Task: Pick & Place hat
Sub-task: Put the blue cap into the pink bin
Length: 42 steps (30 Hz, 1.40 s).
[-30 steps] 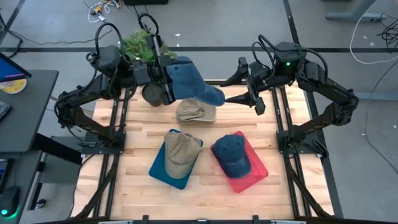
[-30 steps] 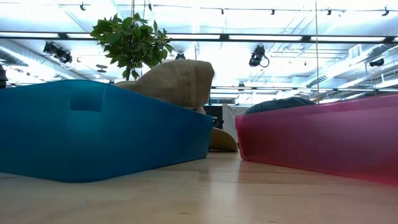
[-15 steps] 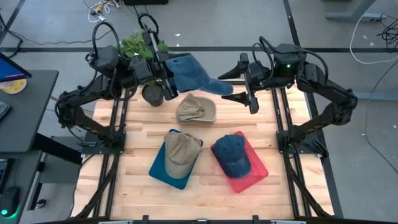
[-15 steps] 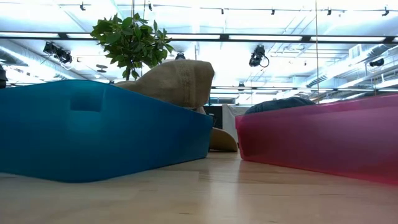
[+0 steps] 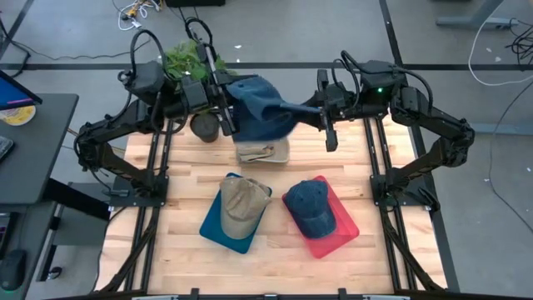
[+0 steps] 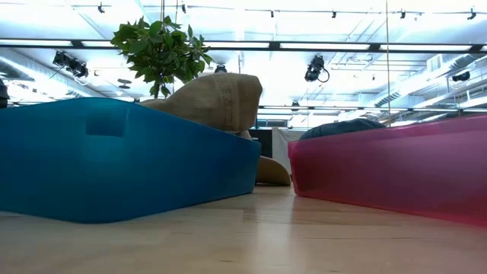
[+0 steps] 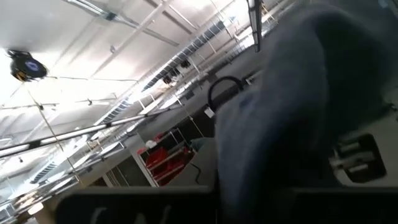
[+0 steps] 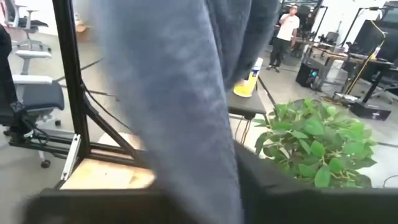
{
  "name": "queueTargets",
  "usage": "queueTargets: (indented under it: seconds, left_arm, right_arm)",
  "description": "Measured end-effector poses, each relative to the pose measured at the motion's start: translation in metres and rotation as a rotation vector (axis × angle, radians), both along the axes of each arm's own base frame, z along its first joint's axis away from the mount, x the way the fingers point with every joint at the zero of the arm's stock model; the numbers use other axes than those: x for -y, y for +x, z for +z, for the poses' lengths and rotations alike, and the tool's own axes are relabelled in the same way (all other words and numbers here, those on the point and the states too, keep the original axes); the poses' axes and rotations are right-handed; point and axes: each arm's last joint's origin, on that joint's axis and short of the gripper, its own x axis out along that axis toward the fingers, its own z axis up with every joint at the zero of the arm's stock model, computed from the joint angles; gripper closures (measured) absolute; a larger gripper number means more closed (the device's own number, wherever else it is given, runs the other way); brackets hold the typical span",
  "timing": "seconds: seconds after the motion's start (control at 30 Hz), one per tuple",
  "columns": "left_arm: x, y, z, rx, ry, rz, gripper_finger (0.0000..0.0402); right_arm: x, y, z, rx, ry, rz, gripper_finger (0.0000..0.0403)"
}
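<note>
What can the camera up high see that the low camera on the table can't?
Only the high view shows both arms holding up a blue cap: left gripper on one side, right gripper on its brim. It also shows a loose tan cap on the table.

Only the low view shows ceiling lights.

Both show the blue bin with a tan cap, the red bin with a blue cap, and the plant.

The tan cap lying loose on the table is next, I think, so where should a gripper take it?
Judging from above, take the tan cap by its brim, which lies flat toward the right and offers a thin edge. Come from the right side, since the blue cap held by the left gripper and right gripper hangs over its far part.
</note>
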Motion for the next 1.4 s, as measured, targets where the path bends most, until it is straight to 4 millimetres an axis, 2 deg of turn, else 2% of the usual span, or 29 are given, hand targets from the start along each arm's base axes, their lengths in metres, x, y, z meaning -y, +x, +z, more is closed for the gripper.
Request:
queueTargets:
  seconds: [0.07, 0.17, 0.33, 0.43, 0.6, 0.8, 0.9, 1.0, 1.17, 1.4]
  left_arm:
    - [0.000, 0.001, -0.002, -0.023, -0.003, -0.001, 0.0383]
    - [0.000, 0.001, -0.003, -0.034, -0.028, -0.010, 0.0373]
    - [0.000, 0.001, -0.003, -0.027, -0.070, -0.028, 0.0360]
    - [0.000, 0.001, -0.003, -0.027, -0.071, -0.027, 0.0345]
    - [0.000, 0.001, -0.003, -0.021, -0.112, -0.044, 0.0293]
    - [-0.001, 0.001, -0.003, -0.005, -0.216, -0.069, 0.0195]
    - [-0.002, 0.001, -0.005, -0.013, -0.248, -0.044, 0.0150]
    - [-0.003, 0.002, -0.007, -0.030, -0.271, 0.006, 0.0123]
    - [-0.006, 0.002, -0.010, -0.031, -0.360, 0.089, 0.0111]
    - [-0.010, 0.003, -0.022, -0.097, -0.503, 0.200, 0.0111]
  right_arm:
    - [0.000, -0.001, 0.000, -0.002, -0.010, 0.001, 0.0385]
    - [0.000, -0.002, 0.001, -0.001, 0.002, -0.021, 0.0380]
    - [0.001, -0.002, -0.001, -0.016, 0.004, -0.031, 0.0394]
    - [0.001, -0.008, 0.000, -0.030, -0.026, -0.092, 0.0394]
    - [0.000, -0.036, 0.010, -0.015, -0.038, -0.171, 0.0394]
    - [-0.003, -0.073, 0.019, -0.001, -0.040, -0.262, 0.0396]
    - [-0.004, -0.092, 0.019, -0.029, -0.045, -0.342, 0.0396]
    - [-0.004, -0.107, 0.017, -0.070, -0.045, -0.422, 0.0396]
    - [-0.005, -0.122, 0.014, -0.101, -0.006, -0.452, 0.0396]
    - [-0.016, -0.128, 0.002, -0.228, -0.004, -0.489, 0.0396]
